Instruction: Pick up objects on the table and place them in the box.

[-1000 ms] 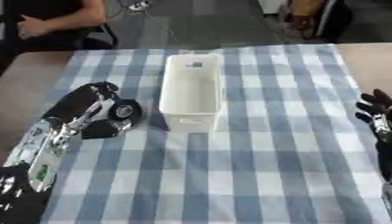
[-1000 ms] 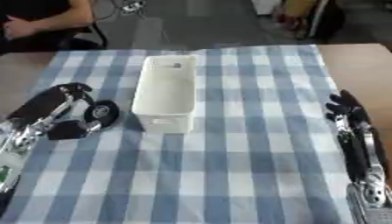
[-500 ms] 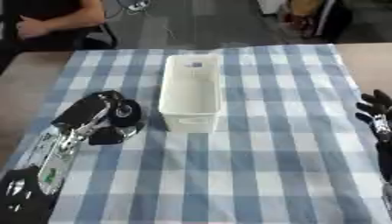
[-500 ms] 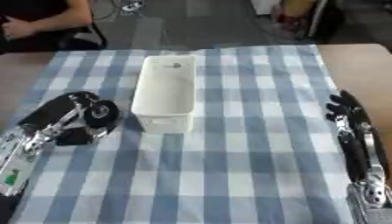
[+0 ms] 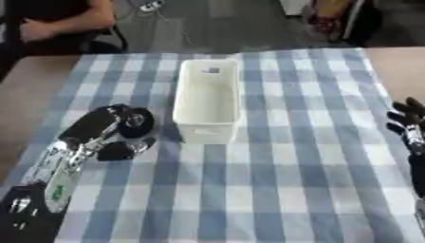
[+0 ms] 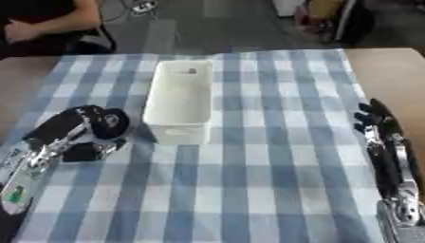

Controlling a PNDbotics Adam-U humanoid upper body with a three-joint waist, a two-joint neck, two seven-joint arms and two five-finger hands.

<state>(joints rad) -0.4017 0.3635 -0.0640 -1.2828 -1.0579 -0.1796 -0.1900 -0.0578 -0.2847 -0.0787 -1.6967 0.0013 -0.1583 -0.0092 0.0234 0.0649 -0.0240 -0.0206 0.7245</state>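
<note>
Desk: covered by a blue-and-white checked cloth (image 5: 274, 180); bare wood shows at the left and right edges.
Box: white, oblong, open-topped box (image 5: 207, 107), standing upright on the cloth toward the far edge, a little left of the middle; its inside looks bare.
Left robot hand: left robot hand (image 5: 99, 124) lies near the left edge, just left of the box, fingers open beside a round black object (image 5: 135, 122).
Round black object: on the cloth beside the box's near left corner, apart from the box wall.
Right robot hand: right robot hand (image 6: 370, 118) rests at the right edge, fingers straight, holding nothing.
</note>
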